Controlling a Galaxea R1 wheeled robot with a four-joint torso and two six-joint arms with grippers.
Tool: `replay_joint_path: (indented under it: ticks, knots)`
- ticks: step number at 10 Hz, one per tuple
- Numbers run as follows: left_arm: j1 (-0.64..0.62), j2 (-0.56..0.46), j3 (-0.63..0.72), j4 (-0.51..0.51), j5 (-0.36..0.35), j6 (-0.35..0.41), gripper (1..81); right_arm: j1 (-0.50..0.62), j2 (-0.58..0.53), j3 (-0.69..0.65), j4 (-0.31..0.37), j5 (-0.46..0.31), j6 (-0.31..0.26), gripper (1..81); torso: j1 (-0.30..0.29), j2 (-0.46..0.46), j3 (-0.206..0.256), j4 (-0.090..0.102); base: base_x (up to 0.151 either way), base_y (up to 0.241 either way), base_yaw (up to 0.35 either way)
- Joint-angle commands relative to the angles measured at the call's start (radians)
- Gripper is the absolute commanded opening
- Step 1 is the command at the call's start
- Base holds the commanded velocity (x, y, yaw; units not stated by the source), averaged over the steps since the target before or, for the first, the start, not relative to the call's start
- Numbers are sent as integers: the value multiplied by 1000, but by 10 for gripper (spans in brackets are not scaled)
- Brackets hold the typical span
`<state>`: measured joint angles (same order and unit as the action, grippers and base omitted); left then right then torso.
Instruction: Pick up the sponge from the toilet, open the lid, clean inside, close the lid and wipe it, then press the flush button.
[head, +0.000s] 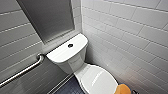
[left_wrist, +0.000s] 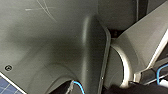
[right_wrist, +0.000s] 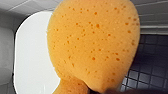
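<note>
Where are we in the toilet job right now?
Done: the sponge looks picked up, hanging at the edge of the lid. In hand: the lid is down; whether the inside was already cleaned cannot be told. Left: probably pressing the flush button on the tank top.

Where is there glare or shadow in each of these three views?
Head view: a bright glare streak on the lid, faint sheen on the wall tiles. Left wrist view: dim, with dark grey surfaces. Right wrist view: the lid is bright white, the sponge evenly lit.
</note>
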<state>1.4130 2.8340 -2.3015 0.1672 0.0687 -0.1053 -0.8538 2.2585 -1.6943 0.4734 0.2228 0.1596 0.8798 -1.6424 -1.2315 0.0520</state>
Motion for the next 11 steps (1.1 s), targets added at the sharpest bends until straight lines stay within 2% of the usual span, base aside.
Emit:
replay_joint_path:
  ticks: [1,3,4,5,6,7,9,11]
  knots:
    - [11,-20,23,-9,77,4,811,-89,-127,94,-18,22,3,10,0,0,0,0,0,0,0]
    - [11,-22,28,-9,77,4,811,-204,-221,226,-19,109,5,10,0,0,0,0,0,0,0]
    - [11,-21,30,-8,77,4,811,-250,-308,370,-36,192,1,10,0,0,0,0,0,0,0]
    - [11,-21,33,-6,77,4,811,-268,-366,466,-68,253,-6,10,0,0,0,0,0,0,0]
    - [11,-21,36,-6,76,4,811,-265,-426,552,-111,279,-8,10,0,0,0,0,0,0,0]
    - [11,-22,37,-5,75,4,811,-242,-464,616,-143,277,-9,10,0,0,0,0,0,0,0]
    - [11,-21,37,-3,75,4,811,-149,-468,659,-153,244,-17,10,0,0,0,0,0,0,0]
    - [11,-13,37,0,75,6,811,-2,-430,636,-150,86,-20,10,0,0,0,0,0,0,0]
